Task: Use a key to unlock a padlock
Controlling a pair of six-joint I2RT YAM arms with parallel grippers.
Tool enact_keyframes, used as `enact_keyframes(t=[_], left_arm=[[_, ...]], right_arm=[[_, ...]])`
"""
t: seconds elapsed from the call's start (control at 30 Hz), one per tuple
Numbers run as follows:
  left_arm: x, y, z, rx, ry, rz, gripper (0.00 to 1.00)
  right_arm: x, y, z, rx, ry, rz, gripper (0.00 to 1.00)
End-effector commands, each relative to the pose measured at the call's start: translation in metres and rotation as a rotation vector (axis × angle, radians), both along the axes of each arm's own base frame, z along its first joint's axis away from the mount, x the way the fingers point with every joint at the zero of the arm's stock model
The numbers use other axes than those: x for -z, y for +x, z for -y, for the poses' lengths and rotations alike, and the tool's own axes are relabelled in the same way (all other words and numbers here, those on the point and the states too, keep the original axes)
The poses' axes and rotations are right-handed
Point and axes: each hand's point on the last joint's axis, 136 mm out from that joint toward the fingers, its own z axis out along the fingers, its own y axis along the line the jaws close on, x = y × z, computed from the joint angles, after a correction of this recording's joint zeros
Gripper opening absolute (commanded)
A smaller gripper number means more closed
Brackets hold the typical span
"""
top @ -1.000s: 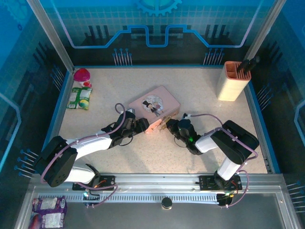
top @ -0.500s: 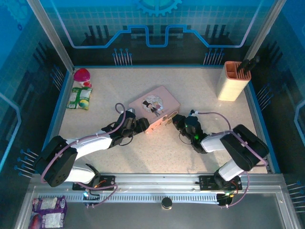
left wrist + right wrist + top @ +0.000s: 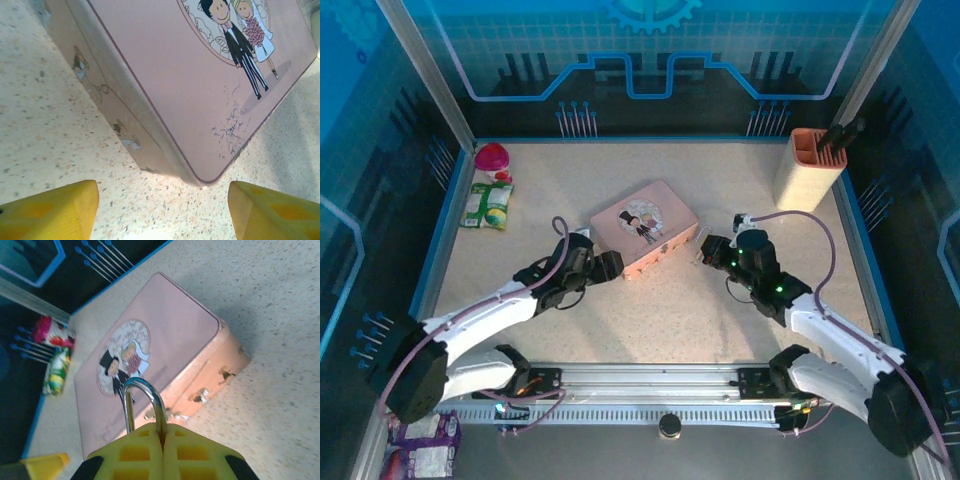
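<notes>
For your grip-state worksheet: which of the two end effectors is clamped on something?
The right end effector, shut on the padlock; the left end effector stands open.

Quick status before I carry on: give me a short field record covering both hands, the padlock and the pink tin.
left hand: open, nothing between its fingers, pointed at a corner of the pink tin
right hand: shut on the padlock
padlock: held by the right hand, its silvery shackle sticking out past the fingertips; body hidden by the fingers
pink tin: lying flat, picture side up, between the two hands
</notes>
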Motion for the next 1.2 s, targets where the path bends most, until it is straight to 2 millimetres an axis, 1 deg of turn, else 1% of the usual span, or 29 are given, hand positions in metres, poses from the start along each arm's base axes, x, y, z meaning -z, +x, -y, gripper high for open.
enact_keyframes(t=[0.0,0.1,0.3,0.5,0.63,0.83,0.93,1.17], left_arm=[[-0.009,-0.010,-0.018,0.024,0.094,0.044,0.70],[-0.016,-0.016,-0.027,0.028,0.102,0.107,0.72],[-0.026,-0.024,-0.041,0.008,0.080,0.229,0.76],[-0.032,-0.030,-0.044,0.023,0.051,0.318,0.78],[-0.034,-0.033,-0.046,0.033,0.053,0.348,0.80],[-0.027,-0.035,-0.052,0.021,0.066,0.347,0.81],[-0.022,-0.037,-0.053,0.025,0.073,0.340,0.81],[-0.022,-0.036,-0.058,-0.001,0.083,0.347,0.81]], right_arm=[[0.031,-0.031,0.019,-0.103,-0.235,-0.110,0.00],[0.039,-0.044,0.029,-0.118,-0.292,-0.137,0.00],[0.051,-0.061,0.044,-0.113,-0.347,-0.162,0.00],[0.068,-0.070,0.050,-0.124,-0.380,-0.209,0.00],[0.074,-0.074,0.052,-0.130,-0.405,-0.239,0.00],[0.082,-0.074,0.059,-0.124,-0.460,-0.289,0.00],[0.090,-0.072,0.062,-0.119,-0.481,-0.327,0.00],[0.110,-0.068,0.069,-0.097,-0.474,-0.466,0.00]])
